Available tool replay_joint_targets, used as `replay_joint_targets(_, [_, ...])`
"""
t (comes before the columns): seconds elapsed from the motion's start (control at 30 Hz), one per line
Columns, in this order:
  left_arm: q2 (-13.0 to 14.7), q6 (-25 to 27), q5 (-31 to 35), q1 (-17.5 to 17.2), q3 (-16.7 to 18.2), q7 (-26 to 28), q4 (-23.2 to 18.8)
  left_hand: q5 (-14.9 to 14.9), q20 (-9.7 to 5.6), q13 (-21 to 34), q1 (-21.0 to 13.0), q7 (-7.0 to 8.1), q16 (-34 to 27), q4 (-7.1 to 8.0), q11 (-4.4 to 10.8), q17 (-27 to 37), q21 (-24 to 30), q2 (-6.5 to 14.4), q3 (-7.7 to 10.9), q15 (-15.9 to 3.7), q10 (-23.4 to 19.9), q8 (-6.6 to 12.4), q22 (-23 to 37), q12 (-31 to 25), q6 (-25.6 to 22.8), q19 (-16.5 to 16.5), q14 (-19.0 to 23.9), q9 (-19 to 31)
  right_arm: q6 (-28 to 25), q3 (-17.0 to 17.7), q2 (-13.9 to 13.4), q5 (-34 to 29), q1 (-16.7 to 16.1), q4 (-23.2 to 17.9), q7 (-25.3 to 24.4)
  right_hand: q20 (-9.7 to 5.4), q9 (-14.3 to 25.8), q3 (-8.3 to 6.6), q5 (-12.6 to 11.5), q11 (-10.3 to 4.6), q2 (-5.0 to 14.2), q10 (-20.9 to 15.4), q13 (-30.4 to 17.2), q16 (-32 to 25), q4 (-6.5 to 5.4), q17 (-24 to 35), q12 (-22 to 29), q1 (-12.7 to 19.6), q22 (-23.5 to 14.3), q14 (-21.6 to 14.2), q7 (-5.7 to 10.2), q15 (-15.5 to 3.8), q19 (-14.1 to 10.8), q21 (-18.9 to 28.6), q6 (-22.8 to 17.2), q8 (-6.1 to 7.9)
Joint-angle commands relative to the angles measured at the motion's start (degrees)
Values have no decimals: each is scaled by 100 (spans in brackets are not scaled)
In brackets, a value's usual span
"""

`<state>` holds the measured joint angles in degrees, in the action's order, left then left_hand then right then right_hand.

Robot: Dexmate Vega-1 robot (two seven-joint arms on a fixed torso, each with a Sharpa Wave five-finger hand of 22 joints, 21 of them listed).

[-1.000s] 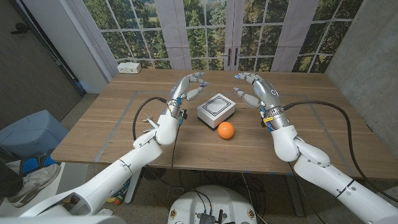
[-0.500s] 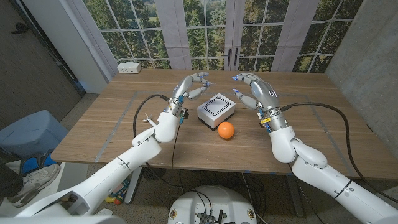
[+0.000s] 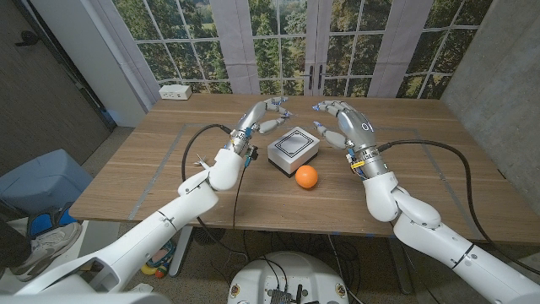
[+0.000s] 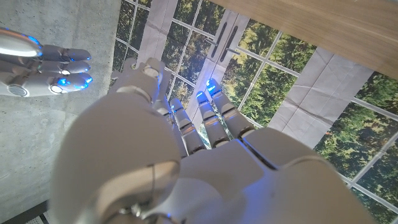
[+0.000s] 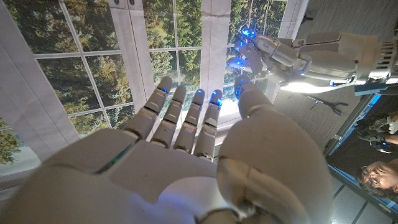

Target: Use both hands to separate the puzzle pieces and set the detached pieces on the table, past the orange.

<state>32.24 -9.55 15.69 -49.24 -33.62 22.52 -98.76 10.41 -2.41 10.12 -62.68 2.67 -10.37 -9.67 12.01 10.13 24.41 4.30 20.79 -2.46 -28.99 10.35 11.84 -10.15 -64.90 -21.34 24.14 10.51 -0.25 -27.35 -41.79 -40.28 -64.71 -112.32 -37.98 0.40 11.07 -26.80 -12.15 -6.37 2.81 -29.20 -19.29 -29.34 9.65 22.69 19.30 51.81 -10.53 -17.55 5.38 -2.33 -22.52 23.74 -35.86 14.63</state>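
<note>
Left hand (image 3: 263, 116): I keep nothing in it, fingers spread, left of the puzzle box (image 3: 294, 148).
Right hand (image 3: 341, 123): also empty, spread, right of it.
Orange (image 3: 306, 176): near side of the box.

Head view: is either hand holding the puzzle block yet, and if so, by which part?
Nothing is held. The left hand and right hand hover open on either side of the white puzzle block, which sits on the table behind the orange.

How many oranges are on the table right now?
1. The orange sits on the table just in front of the white puzzle box, toward the robot, between the two hands. None seems hidden, though the box blocks a little table behind it.
</note>
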Motion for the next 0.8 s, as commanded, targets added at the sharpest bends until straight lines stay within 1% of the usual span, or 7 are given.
replay_joint_targets(0.03, [53, 93, -32, 72, -67, -305, -80, 17, -15, 7, 4, 14, 18, 0, 2, 17, -16, -34, -27, -932, 70, 40, 12, 9, -36, 54, -68, 29, -99, -209, 63, -175, 180, 117, -59, -1, 20, 77, 20, -4, 22, -92, -60, -94, -11, 73, 65, 61, -31, -109, 8, -815, -68, 38, -67, 25])
replay_joint_targets(0.3, [48, 22, -78, 109, -92, -387, -41, 19, -12, 5, 5, 13, 9, -2, 1, 12, -10, -30, -46, -927, 106, 45, 11, 3, -55, 57, -85, 31, -63, -312, 95, -190, 286, 196, -102, 9, 23, 163, 39, -12, 34, -150, -126, -193, -27, 166, 114, 68, -36, -154, 12, -844, -95, 55, -144, 30])
replay_joint_targets(0.37, [44, 15, -87, 115, -93, -402, -40, 19, -11, 5, 5, 10, 5, -3, 0, 11, -8, -31, -52, -928, 110, 46, 11, 0, -58, 57, -84, 32, -39, -330, 105, -182, 308, 222, -127, 5, 25, 183, 43, -33, 37, -170, -143, -213, -26, 191, 128, 75, -38, -154, 10, -847, -100, 59, -145, 25])
replay_joint_targets(0.63, [12, -72, -227, 139, -92, -502, 3, 21, -6, 4, 6, 4, -6, -3, 0, 8, -4, -29, -67, -926, 113, 45, 10, -12, -63, 59, -81, 34, -20, -410, 124, -197, 390, 275, -116, 1, 30, 261, 52, -37, 64, -279, -220, -370, -27, 309, 202, 111, -44, -291, 13, -878, -127, 79, -262, 47])
replay_joint_targets(0.7, [3, -95, -272, 139, -88, -525, 12, 21, -8, 4, 7, 5, -10, -3, 0, 7, -1, -27, -71, -925, 111, 45, 10, -15, -65, 57, -79, 34, -26, -423, 129, -204, 403, 286, -117, -6, 32, 294, 53, -34, 81, -354, -259, -447, -23, 376, 248, 137, -48, -343, 13, -887, -139, 91, -305, 51])
replay_joint_targets(0.77, [-5, -108, -313, 148, -85, -554, 24, 22, -5, 4, 7, 10, -12, -3, 1, 7, 0, -26, -75, -924, 110, 45, 10, -18, -65, 57, -78, 34, -2, -441, 148, -187, 432, 316, -128, -9, 33, 316, 55, -60, 82, -343, -280, -471, -20, 411, 251, 148, -49, -330, 11, -900, -144, 96, -325, 53])
replay_joint_targets(0.8, [-5, -110, -314, 148, -84, -556, 25, 22, -5, 4, 7, 14, -14, -3, 1, 6, 0, -26, -77, -925, 110, 42, 10, -20, -61, 58, -78, 35, -1, -443, 147, -186, 434, 317, -131, -12, 33, 328, 56, -50, 84, -357, -293, -497, -19, 435, 262, 157, -51, -344, 7, -911, -151, 102, -328, 50])
